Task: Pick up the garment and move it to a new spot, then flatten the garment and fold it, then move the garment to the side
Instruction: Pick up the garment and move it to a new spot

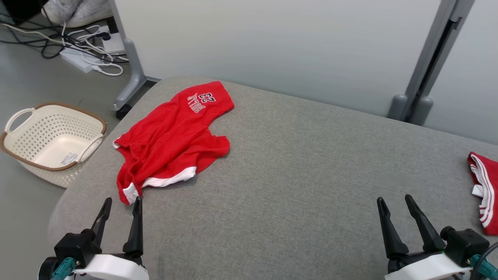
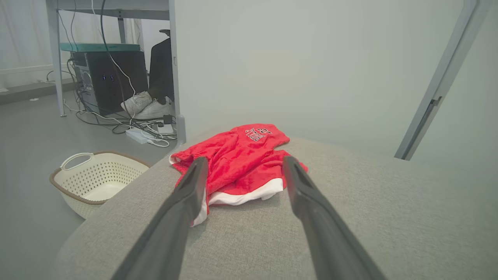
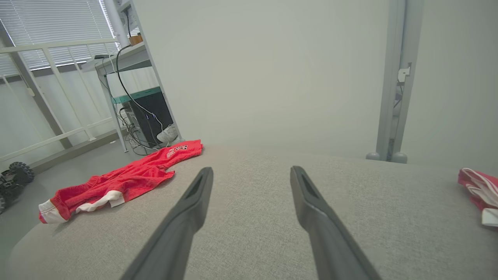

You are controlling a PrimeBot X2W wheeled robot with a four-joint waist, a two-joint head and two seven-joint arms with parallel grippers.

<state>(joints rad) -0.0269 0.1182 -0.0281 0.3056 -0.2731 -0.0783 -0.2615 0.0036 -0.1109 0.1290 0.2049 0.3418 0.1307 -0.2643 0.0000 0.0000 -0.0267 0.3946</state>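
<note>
- The red garment [image 1: 171, 140], with white trim and white lettering near one hem, is lying crumpled at the left centre of the head view. It is resting on the grey fabric-covered desk [image 1: 291, 175], close to the desk's left edge.
- The left end effector [image 1: 122, 200] is sitting at the lower left of the head view with its two dark fingers standing apart and gripping nothing. Its tips are pointing at the garment's nearest white-trimmed corner and are in the air short of it; they are not touching it.
- In the left wrist view the garment is showing between and beyond those spread fingers.
- The right end effector [image 1: 393, 198] is sitting at the lower right of the head view, its fingers likewise spread and empty, over bare desk well apart from the garment.
- A red-and-white cloth [image 1: 486, 190] is lying at the right edge of the head view.
- A cream perforated basket [image 1: 23, 112] is standing on the floor [image 1: 23, 217] at the left of the frame, beside the desk.
- White shoes [image 1: 78, 11] and tangled cables [image 1: 89, 58] are lying at the upper left.
</note>
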